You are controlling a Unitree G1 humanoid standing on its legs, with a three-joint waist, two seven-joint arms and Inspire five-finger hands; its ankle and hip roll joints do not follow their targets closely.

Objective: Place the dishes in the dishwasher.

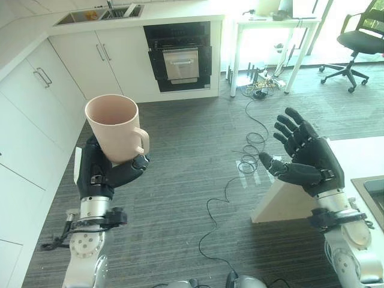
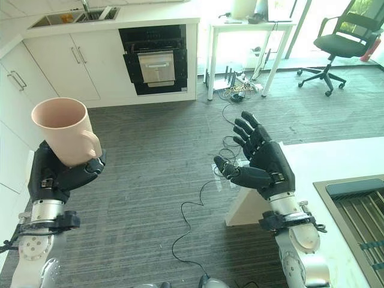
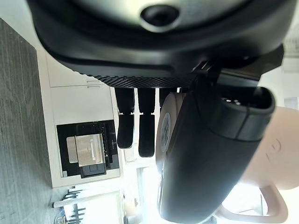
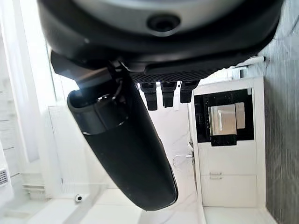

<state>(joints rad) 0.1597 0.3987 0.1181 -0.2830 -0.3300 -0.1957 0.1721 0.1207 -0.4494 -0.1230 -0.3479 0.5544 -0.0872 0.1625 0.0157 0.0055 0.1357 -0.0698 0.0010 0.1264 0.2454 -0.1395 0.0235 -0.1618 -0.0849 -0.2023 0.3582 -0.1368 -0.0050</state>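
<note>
My left hand (image 1: 96, 171) holds a pale pink mug (image 1: 116, 127) upright in the air over the grey floor, at the left of the eye views. Its fingers and thumb wrap the mug's lower body, and the handle points to the right. The mug (image 3: 275, 154) shows pink past the thumb in the left wrist view. My right hand (image 1: 309, 159) hangs at the right with its fingers spread straight and nothing in it. The dishwasher (image 1: 180, 57) stands across the room under the far counter, its dark front showing a steel panel.
White cabinets (image 1: 36, 114) run along the left wall, with a sink (image 1: 99, 13) in the far counter. A white counter (image 2: 336, 174) with a sink basin (image 2: 360, 210) lies at my right. A white desk (image 1: 273, 42) and an office chair (image 1: 360, 39) stand beyond.
</note>
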